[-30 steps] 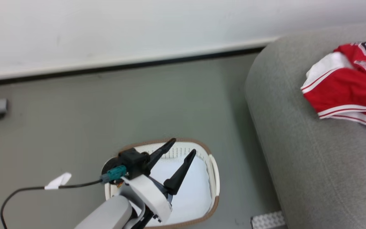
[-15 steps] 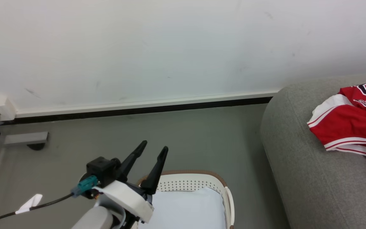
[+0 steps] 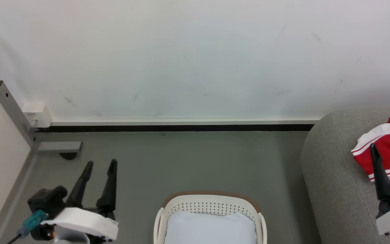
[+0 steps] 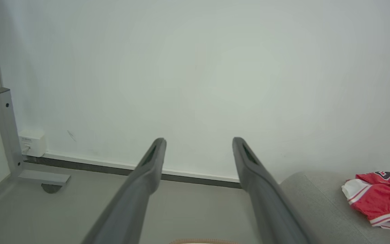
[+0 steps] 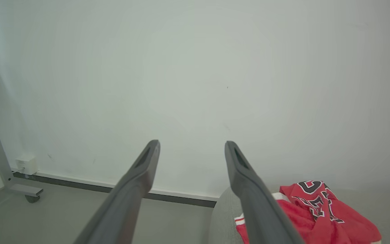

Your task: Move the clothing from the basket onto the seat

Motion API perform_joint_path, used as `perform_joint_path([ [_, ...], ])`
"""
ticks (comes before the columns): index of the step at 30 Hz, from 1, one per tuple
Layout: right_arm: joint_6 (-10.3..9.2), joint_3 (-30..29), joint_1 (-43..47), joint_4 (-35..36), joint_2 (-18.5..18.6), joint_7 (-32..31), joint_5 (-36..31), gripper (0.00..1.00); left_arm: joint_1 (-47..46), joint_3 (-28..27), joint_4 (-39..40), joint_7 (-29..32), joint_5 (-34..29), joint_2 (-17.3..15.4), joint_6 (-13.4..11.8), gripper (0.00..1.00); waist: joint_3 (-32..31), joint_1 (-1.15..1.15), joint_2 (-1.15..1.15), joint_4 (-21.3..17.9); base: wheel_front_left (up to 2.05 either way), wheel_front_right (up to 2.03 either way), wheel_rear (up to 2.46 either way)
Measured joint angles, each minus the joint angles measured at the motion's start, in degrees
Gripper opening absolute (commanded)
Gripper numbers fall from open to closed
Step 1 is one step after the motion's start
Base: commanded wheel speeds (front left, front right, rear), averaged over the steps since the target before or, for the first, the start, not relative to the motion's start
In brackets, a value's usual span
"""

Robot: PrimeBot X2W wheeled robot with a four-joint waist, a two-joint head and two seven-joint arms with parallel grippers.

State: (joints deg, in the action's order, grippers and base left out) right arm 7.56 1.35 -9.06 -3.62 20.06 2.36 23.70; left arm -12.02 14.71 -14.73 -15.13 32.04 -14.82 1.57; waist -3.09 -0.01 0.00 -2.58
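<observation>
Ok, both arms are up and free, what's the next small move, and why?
Probably tilt the head down to check the whole basket before stopping. The clothing lies on the sofa, left gripper and right gripper are open and hold nothing, and the basket's visible part shows a pale pad, nothing red; its near end is cut off at the picture's edge.

Bright, even, diffuse light; soft shadows; slight corner darkening in wrist views.

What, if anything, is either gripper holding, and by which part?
Nothing. The left gripper and right gripper are open; the red white-trimmed clothing lies on the grey fabric sofa.
</observation>
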Motion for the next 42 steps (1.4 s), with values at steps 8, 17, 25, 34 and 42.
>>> perform_joint_path([
  [8,-0.01,3.6,4.9,-6.3,-4.2,10.1,-1.5,1.0,5.5,-6.1,-0.4,0.0,-4.4,3.5,2.2,1.0,-0.9,0.0,0.0,2.0,0.0,0.0,0.0],
  [17,-0.01,4.3,6.4,-9.6,-11.5,12.6,-4.6,1.0,7.9,-10.7,-0.9,0.0,-10.9,9.0,4.5,1.0,-1.0,0.01,0.0,2.4,0.0,0.0,0.0],
  [25,-0.01,4.2,7.7,-8.8,-14.5,12.7,-6.9,1.0,8.0,-12.6,-1.5,0.0,-14.0,10.5,5.5,1.0,-0.6,0.01,0.0,2.2,0.0,0.0,0.0],
  [34,-0.01,4.3,7.1,-9.0,-14.5,12.7,-7.2,1.0,8.0,-13.0,-2.4,0.0,-15.0,11.0,5.8,1.0,-0.3,0.01,0.0,1.8,0.0,0.0,0.0],
  [42,-0.01,4.3,6.8,-8.9,-14.6,12.7,-7.1,1.0,7.9,-12.4,-3.0,0.0,-15.0,11.1,5.8,1.0,-0.1,0.01,0.0,1.7,0.0,0.0,0.0],
])
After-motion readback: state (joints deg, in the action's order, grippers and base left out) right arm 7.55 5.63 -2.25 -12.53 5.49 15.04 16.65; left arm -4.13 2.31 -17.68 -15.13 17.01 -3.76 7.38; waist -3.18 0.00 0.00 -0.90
